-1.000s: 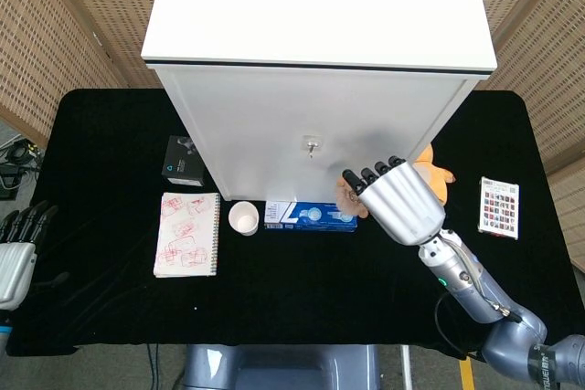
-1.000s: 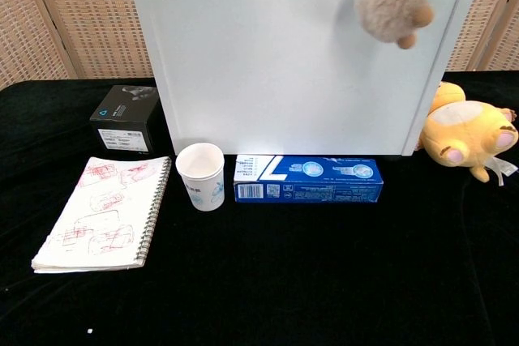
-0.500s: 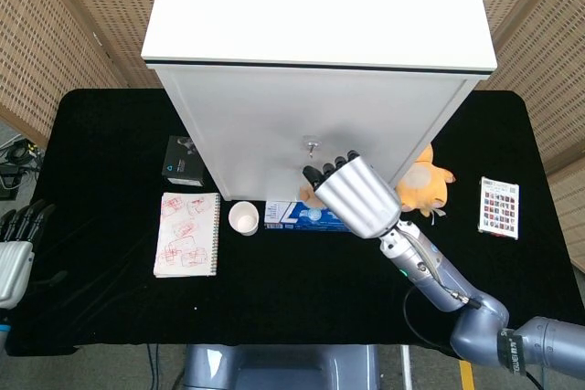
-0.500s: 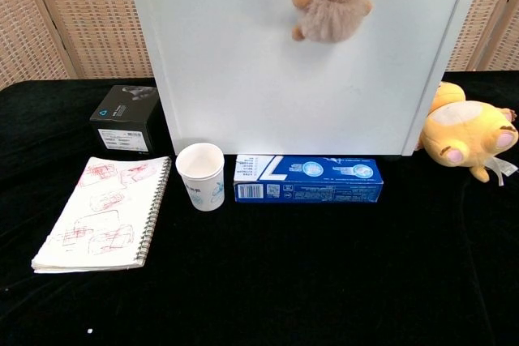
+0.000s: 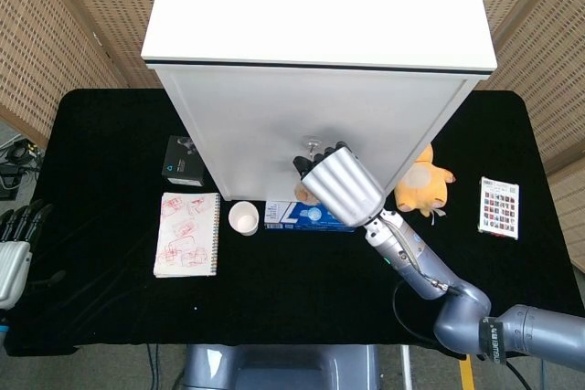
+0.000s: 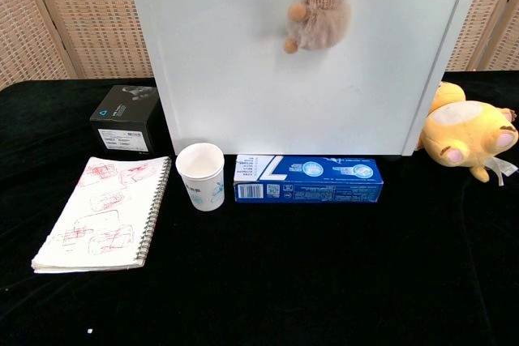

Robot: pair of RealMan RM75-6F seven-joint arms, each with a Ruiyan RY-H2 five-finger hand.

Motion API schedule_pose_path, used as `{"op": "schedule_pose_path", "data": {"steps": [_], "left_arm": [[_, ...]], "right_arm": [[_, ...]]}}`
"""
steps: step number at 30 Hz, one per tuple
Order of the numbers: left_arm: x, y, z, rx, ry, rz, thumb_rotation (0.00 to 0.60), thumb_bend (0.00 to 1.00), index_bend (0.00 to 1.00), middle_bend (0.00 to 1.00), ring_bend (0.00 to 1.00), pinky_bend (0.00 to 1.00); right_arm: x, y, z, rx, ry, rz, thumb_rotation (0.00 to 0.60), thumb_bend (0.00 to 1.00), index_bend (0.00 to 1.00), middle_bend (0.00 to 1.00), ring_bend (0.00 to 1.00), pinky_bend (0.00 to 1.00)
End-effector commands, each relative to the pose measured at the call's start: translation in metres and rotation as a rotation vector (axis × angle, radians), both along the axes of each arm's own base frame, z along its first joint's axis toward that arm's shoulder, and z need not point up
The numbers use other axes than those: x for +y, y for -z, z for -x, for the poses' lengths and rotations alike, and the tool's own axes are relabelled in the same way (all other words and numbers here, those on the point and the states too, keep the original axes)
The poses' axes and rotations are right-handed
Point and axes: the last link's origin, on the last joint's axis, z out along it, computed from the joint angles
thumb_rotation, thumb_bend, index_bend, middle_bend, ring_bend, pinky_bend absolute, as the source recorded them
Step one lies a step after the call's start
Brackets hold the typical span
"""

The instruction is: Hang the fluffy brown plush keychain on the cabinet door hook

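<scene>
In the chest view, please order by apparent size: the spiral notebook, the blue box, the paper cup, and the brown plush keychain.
1. spiral notebook
2. blue box
3. paper cup and brown plush keychain: these look alike, and the keychain hangs farther back, so I do not rank them.

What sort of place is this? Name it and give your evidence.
Probably a robot test setup, not a home: a white cabinet standing on a table draped in black cloth, woven screens behind, and unrelated props laid out, such as a notebook and paper cup.
</scene>
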Motion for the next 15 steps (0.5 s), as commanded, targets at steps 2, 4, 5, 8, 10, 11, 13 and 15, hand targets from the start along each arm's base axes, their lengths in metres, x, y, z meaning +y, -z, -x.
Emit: {"op": "schedule_pose_path", "data": {"steps": [2,4,5,8,10,11,13,15], "left_arm": [[0.0,0.0,0.0,0.0,0.0,-0.001,0.6,0.0,0.0,0.0,0.0,0.0],[0.0,0.0,0.001,0.0,-0.001,0.0,0.6,0.0,0.0,0.0,0.0,0.0],[0.0,0.0,0.001,0.0,-0.001,0.0,0.6,0.0,0.0,0.0,0.0,0.0],[0.0,0.0,0.001,-0.001,-0.002,0.001,0.6,0.0,0.0,0.0,0.0,0.0],[0.0,0.0,0.001,-0.002,-0.001,0.001,0.6,0.0,0.0,0.0,0.0,0.0],[-0.001,-0.001,0.001,-0.002,-0.001,0.0,0.6,0.0,0.0,0.0,0.0,0.0],[-0.001,-0.001,0.001,-0.003,-0.001,-0.002,0.6,0.0,0.0,0.0,0.0,0.0],[-0.001,-0.001,0.001,-0.003,0.0,-0.002,0.6,0.0,0.0,0.0,0.0,0.0]], "right_arm": [[-0.003,0.003,-0.004,-0.001,0.005,0.011,0.6,0.64,0.72,0.95,0.94,1.0],[-0.004,0.003,-0.006,-0.003,0.006,0.021,0.6,0.64,0.72,0.95,0.94,1.0],[-0.005,0.003,-0.007,-0.003,0.006,0.026,0.6,0.64,0.72,0.95,0.94,1.0],[-0.006,0.003,-0.009,0.003,0.004,0.042,0.6,0.64,0.72,0.95,0.94,1.0],[-0.008,0.003,-0.01,0.008,0.007,0.05,0.6,0.64,0.72,0.95,0.94,1.0],[-0.009,0.003,-0.01,0.012,0.009,0.055,0.6,0.64,0.72,0.95,0.94,1.0],[-0.011,0.003,-0.01,0.023,0.012,0.067,0.6,0.64,0.72,0.95,0.94,1.0],[-0.012,0.005,-0.01,0.033,0.015,0.074,0.6,0.64,0.72,0.95,0.94,1.0]]}}
